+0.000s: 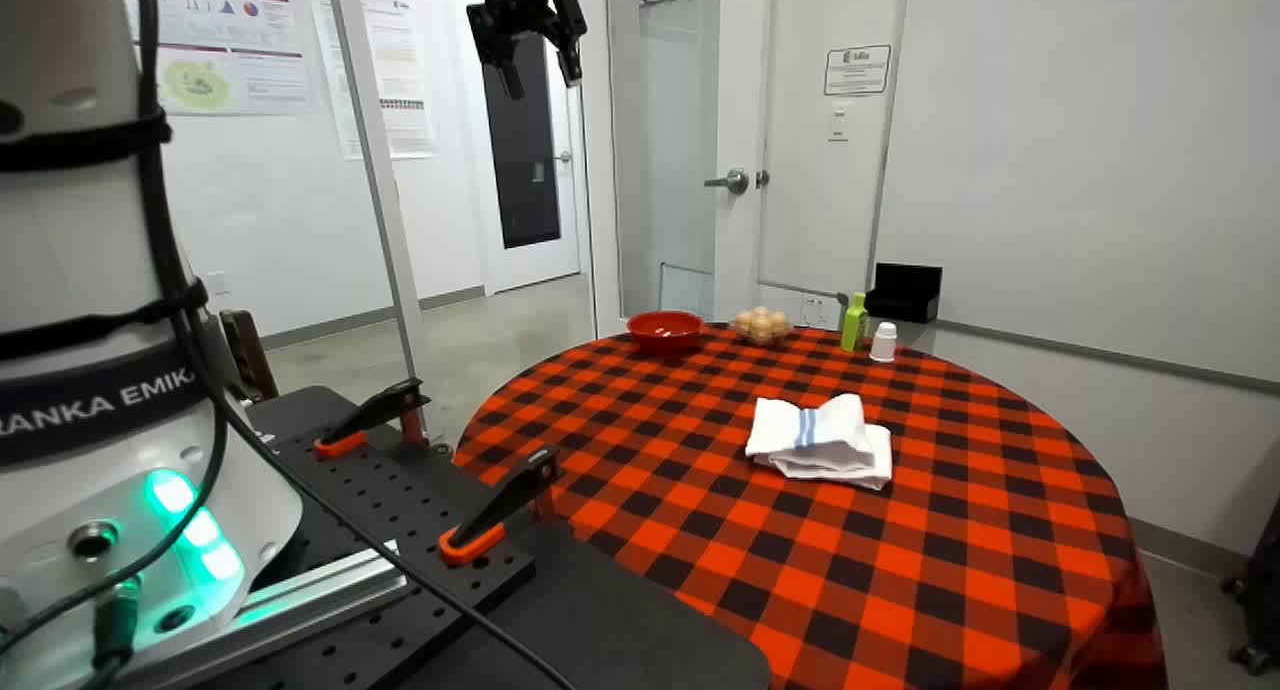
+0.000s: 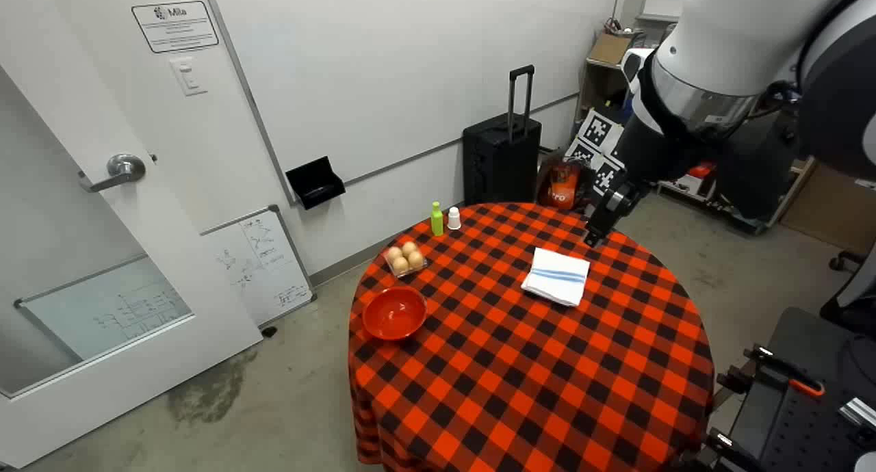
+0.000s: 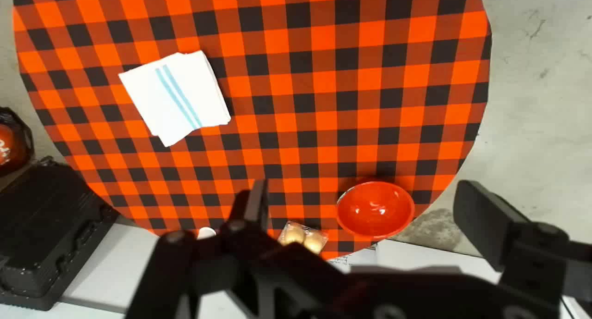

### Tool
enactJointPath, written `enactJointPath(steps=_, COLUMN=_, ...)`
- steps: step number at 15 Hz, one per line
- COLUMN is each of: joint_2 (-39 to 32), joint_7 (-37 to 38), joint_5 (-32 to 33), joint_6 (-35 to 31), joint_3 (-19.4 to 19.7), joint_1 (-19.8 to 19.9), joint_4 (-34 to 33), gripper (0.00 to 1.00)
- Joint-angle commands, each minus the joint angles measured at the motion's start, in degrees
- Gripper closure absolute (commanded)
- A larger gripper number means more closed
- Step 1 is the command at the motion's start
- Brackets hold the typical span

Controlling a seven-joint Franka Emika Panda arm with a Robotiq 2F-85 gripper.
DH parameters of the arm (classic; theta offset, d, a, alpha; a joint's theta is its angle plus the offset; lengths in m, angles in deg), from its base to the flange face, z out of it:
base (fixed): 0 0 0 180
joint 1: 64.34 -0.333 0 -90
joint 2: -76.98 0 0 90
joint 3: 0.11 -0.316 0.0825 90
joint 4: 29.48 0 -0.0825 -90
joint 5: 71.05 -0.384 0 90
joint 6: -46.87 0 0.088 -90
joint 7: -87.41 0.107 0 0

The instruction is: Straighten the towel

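A white towel with blue stripes [image 1: 808, 438] lies folded on a round table with a red and black checked cloth [image 1: 950, 580]. It shows in both exterior views [image 2: 558, 278] and in the wrist view [image 3: 178, 97]. Its folded layers do not line up, and one upper corner stands raised in an exterior view. My gripper [image 1: 543, 86] is high above the table, apart from the towel. In the wrist view the gripper [image 3: 361, 186] has its two fingers wide apart with nothing between them. In an exterior view its fingertips [image 2: 594, 239] point down.
A red bowl [image 2: 395, 315], a clear pack of eggs [image 2: 405, 258], a green bottle [image 2: 436, 220] and a small white bottle [image 2: 454, 219] stand near the table's edge. Black clamps with orange pads [image 1: 500, 505] hold the robot's base plate beside the table.
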Motion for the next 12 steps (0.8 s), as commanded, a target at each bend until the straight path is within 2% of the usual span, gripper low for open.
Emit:
enactJointPath(steps=1, joint_2=-0.1, joint_7=0.5, joint_5=0.7, joint_6=0.2, joint_3=1.1, joint_1=-1.1, joint_4=-0.1, gripper=0.0)
enactJointPath(steps=9, joint_2=-3.4, joint_7=-0.3, joint_5=2.6, joint_6=-0.2, joint_3=3.6, joint_1=0.6, joint_4=0.8, gripper=0.0)
enactJointPath(steps=12, joint_2=-5.7, joint_7=1.5, joint_5=8.2, joint_6=0.8, joint_3=3.1, joint_1=3.1, joint_4=-0.2, gripper=0.0)
